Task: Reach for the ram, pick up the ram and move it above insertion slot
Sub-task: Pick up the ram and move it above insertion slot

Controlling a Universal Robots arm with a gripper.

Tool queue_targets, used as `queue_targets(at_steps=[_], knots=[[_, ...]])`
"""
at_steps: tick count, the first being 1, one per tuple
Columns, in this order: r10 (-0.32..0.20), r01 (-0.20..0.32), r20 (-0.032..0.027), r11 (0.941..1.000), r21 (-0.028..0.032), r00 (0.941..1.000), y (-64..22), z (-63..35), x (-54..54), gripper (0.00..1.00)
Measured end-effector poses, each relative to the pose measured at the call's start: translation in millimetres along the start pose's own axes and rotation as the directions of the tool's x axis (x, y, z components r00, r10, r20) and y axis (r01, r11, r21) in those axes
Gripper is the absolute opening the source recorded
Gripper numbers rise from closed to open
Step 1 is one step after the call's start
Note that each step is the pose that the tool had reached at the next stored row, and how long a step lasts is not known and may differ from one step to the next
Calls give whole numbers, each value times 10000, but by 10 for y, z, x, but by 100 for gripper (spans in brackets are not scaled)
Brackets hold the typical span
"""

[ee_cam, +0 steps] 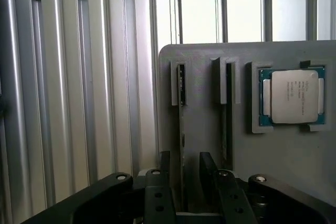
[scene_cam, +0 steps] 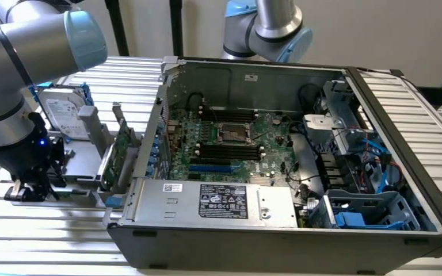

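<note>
The ram [ee_cam: 181, 124] is a thin green stick standing on edge in a slot of the grey holder [ee_cam: 202, 103]. In the wrist view my gripper [ee_cam: 186, 179] is open, with one dark finger [ee_cam: 165, 179] on each side of the stick's near end. The stick runs closer to one finger than to the other, and I see no firm grip on it. A second stick [ee_cam: 227, 119] stands in the neighbouring slot. In the exterior view my gripper [scene_cam: 30, 192] hangs low over the holder, at the exterior view's left of the open computer case. The black memory slots [scene_cam: 229, 150] lie on the motherboard.
A processor chip [ee_cam: 291, 95] sits in a recess of the holder. A silver hard drive [scene_cam: 64, 118] and a green expansion card [scene_cam: 118, 154] stand between my arm and the case [scene_cam: 282, 241]. A second arm [scene_cam: 271, 29] rises behind the case. Ribbed metal table [ee_cam: 79, 103] all around.
</note>
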State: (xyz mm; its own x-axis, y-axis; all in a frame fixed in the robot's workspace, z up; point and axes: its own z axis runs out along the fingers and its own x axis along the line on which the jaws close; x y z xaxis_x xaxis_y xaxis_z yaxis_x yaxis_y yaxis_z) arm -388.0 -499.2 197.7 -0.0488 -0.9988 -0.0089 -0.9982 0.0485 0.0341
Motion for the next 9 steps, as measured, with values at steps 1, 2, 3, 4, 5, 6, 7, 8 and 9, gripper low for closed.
queue_targets(at_steps=[1,2,3,4,5,6,7,8,9], knots=[[1,-1,0,10000,0,10000,0,2,0,36],[1,-1,-1,10000,-2,10000,0,2,0,34],[1,-1,-2,10000,-2,10000,0,2,0,28],[1,-1,-1,10000,-1,10000,0,3,0,28],[1,-1,-1,10000,-1,10000,0,4,0,22],[0,0,1,10000,-1,10000,0,4,0,16],[0,0,1,10000,-1,10000,0,4,0,16],[0,0,1,10000,0,10000,0,4,0,16],[0,0,1,10000,0,10000,0,4,0,13]])
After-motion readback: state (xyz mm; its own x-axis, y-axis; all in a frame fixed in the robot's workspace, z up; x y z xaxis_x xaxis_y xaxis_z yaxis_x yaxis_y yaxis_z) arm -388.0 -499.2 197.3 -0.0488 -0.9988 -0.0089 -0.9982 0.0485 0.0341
